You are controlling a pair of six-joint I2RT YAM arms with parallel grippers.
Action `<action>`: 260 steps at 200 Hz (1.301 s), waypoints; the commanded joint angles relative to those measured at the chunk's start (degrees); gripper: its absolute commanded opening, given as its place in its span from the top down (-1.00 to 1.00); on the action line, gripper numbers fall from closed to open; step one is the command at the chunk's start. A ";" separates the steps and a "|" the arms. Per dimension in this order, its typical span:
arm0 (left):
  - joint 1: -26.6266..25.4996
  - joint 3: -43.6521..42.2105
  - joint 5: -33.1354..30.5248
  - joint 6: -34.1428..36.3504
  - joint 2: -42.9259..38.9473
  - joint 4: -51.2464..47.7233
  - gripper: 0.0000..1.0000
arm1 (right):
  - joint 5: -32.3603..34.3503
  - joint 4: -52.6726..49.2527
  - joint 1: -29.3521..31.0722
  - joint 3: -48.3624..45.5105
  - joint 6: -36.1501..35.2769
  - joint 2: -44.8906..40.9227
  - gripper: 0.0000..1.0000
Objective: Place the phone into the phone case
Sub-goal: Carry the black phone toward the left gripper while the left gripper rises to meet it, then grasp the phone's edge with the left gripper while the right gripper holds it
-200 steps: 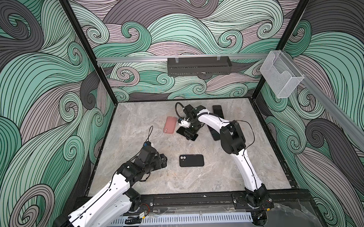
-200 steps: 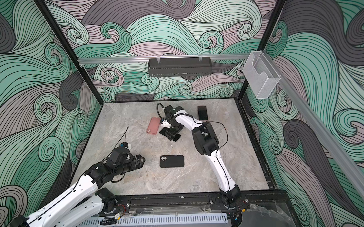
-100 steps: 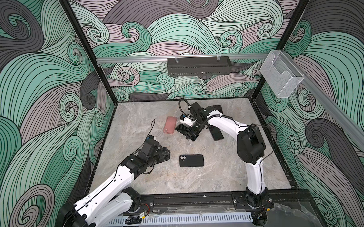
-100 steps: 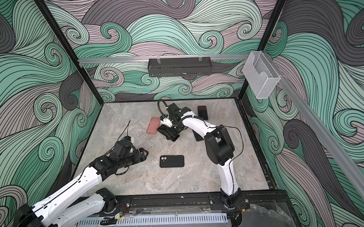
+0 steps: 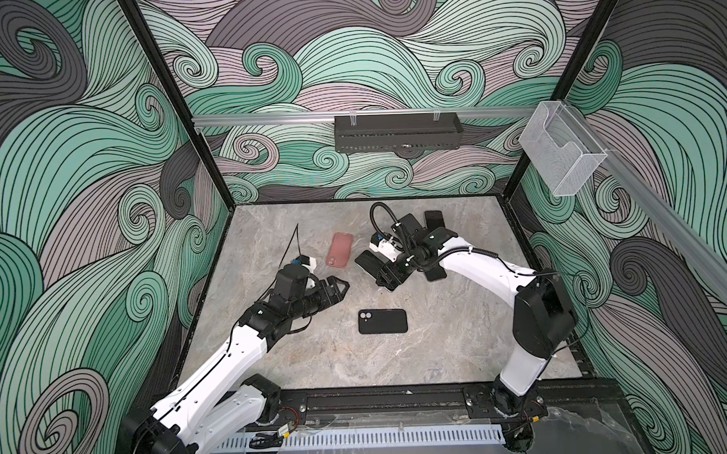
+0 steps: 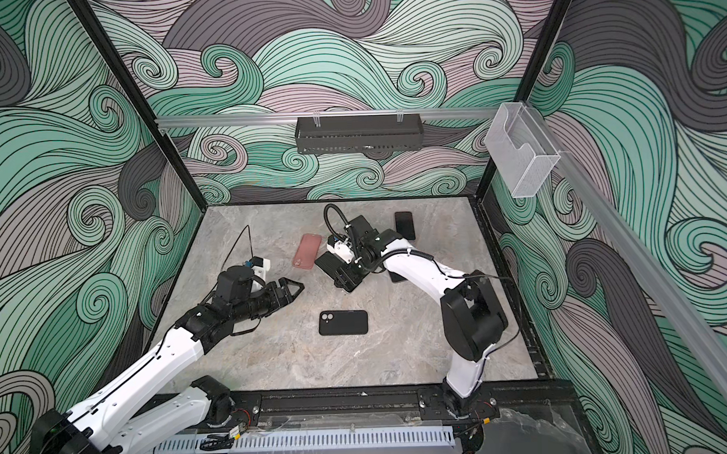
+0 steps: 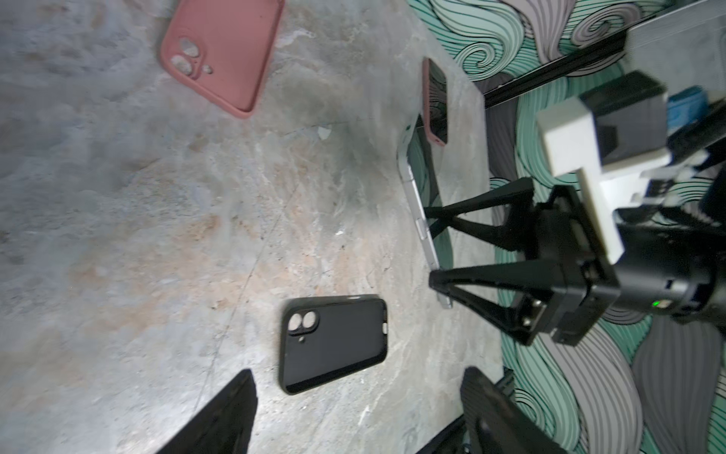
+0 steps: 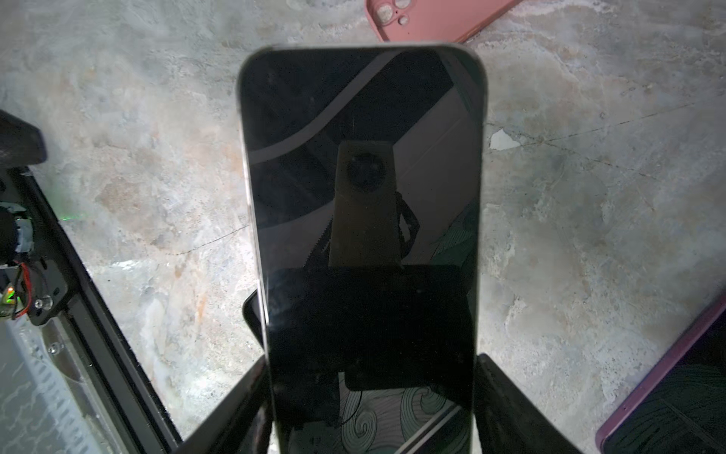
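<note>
The right gripper [image 8: 371, 369] was pinched on the long edges of a silver-rimmed phone [image 8: 361, 177], apparently lifted off the table [image 5: 461, 337]. Well apart from it, toward that arm's base, lay an empty black case [image 5: 382, 321], the left gripper [image 5: 337, 290] hovering nearby, jaws spread. Carrying seemed in hand; next, handing the phone over to the left gripper.

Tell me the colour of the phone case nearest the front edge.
Black; the phone case shows best in left wrist view.
</note>
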 commanded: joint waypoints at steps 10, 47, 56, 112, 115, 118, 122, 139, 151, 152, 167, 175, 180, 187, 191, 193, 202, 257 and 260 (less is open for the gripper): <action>1.03 2.77 6.76 -1.67 2.60 6.42 -0.54 | -0.64 5.92 2.37 -2.91 2.60 -5.26 1.00; 1.62 3.97 11.16 -3.48 6.07 10.80 -0.46 | 0.28 8.87 4.68 -6.52 4.90 -8.96 1.00; 1.71 4.10 11.92 -4.07 6.50 12.08 -0.43 | 0.79 9.05 5.32 -6.89 4.97 -9.37 1.00; 2.25 5.09 14.09 -5.74 9.00 14.12 -0.19 | 1.52 10.89 7.41 -8.25 6.35 -11.84 1.00; 2.24 5.07 14.25 -5.86 9.09 14.21 -0.18 | 1.52 11.05 7.49 -8.33 6.51 -11.94 1.00; 2.24 5.09 14.43 -5.99 9.17 14.29 -0.16 | 1.52 11.17 7.60 -8.38 6.63 -12.06 1.00; 2.32 5.06 14.51 -6.07 9.28 14.39 -0.14 | 1.40 11.42 7.69 -8.42 6.75 -12.19 1.00; 2.41 5.20 15.11 -6.62 9.76 14.66 -0.06 | 1.33 11.97 8.14 -8.59 7.12 -12.36 1.00; 2.41 5.35 15.51 -6.73 10.11 14.74 0.02 | 1.23 12.00 8.49 -8.58 7.28 -12.41 1.00; 2.41 5.39 15.58 -6.75 10.14 14.75 0.02 | 1.24 11.99 8.50 -8.59 7.30 -12.42 1.00; 2.48 5.69 16.04 -6.77 10.55 14.70 0.13 | 1.21 12.09 8.90 -8.60 7.41 -12.29 1.00; 2.58 5.83 16.17 -6.73 10.68 14.74 0.16 | 1.08 12.23 9.11 -8.61 7.48 -12.36 1.00; 2.59 5.83 16.30 -6.77 10.79 14.66 0.19 | 1.10 12.29 9.21 -8.62 7.49 -12.42 1.00; 2.66 5.91 16.50 -6.84 10.94 14.81 0.22 | 1.21 12.36 9.37 -8.69 7.58 -12.26 1.00; 2.68 5.91 16.72 -6.90 10.96 14.93 0.23 | 1.37 12.43 9.52 -8.69 7.59 -12.25 1.00; 2.68 5.95 16.82 -6.94 11.02 15.10 0.24 | 1.44 12.47 9.55 -8.69 7.65 -12.21 1.00; 2.77 5.92 17.27 -7.32 11.10 15.82 0.30 | 1.61 12.43 9.78 -8.67 7.67 -12.09 1.00; 3.51 6.23 19.49 -7.76 11.57 16.42 0.84 | 1.97 13.03 10.36 -8.93 8.88 -12.17 1.00; 3.53 6.19 19.64 -7.74 11.56 16.35 0.86 | 1.95 13.03 10.36 -8.91 8.90 -12.24 1.00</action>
